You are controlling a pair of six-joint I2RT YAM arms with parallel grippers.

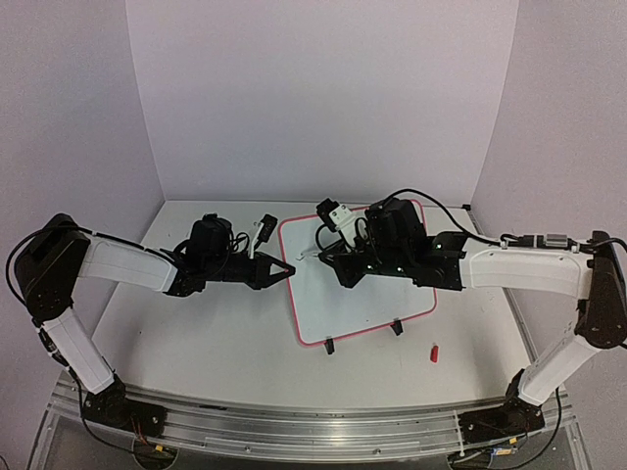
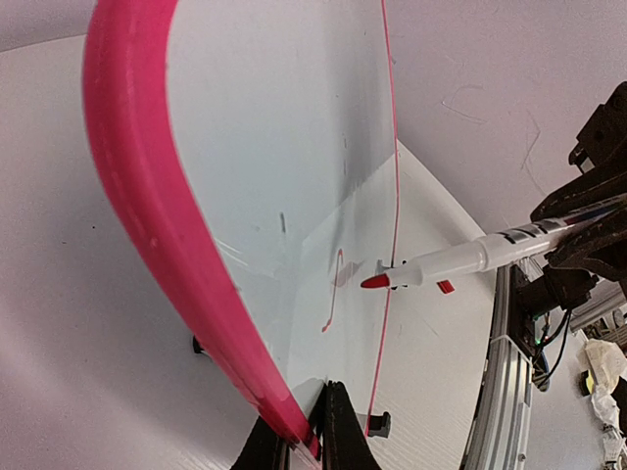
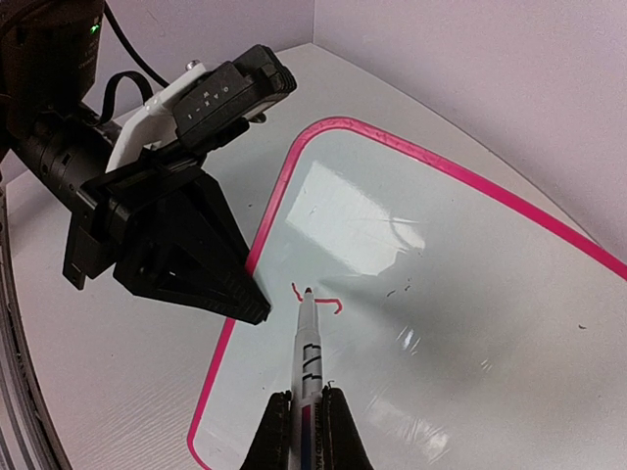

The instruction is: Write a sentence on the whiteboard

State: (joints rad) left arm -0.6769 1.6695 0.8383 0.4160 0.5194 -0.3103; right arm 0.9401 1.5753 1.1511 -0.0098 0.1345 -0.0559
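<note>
At the middle of the table (image 1: pixel 196 343), the whiteboard (image 1: pixel 367 305) stands propped on a wire stand whose black feet (image 1: pixel 330 346) show under its near edge. Its white face tilts up toward the overhead camera, and a thin red-pink frame runs round it.

On the board's left side, the left end effector (image 1: pixel 284 271) is clenched on the frame. The left wrist view shows the two dark fingers (image 2: pixel 338 436) pinching the pink rim of the whiteboard (image 2: pixel 274 147) from either side. From the right wrist camera, this left end effector (image 3: pixel 250 305) appears as a black wedge with its point on the left rim of the whiteboard (image 3: pixel 441 274).

Over the board's upper left part, the right end effector (image 1: pixel 328 257) is clenched on a white marker (image 1: pixel 306 257). Seen from its own wrist, the right end effector (image 3: pixel 306 431) grips the barrel of the marker (image 3: pixel 309 352), which points away from the camera. The tip sits at the board's surface, just inside the left rim and close to the left end effector.

Beside the tip lies a short red stroke (image 3: pixel 318 299), hooked at both ends. The left wrist view shows the marker (image 2: pixel 460 259) with its red tip just beside the red stroke (image 2: pixel 333 289). A few small dark specks (image 3: pixel 402 289) dot the glossy surface nearby.

Right of the stand's feet, a small red cap (image 1: pixel 432 352) lies on the table, apart from the board.
</note>
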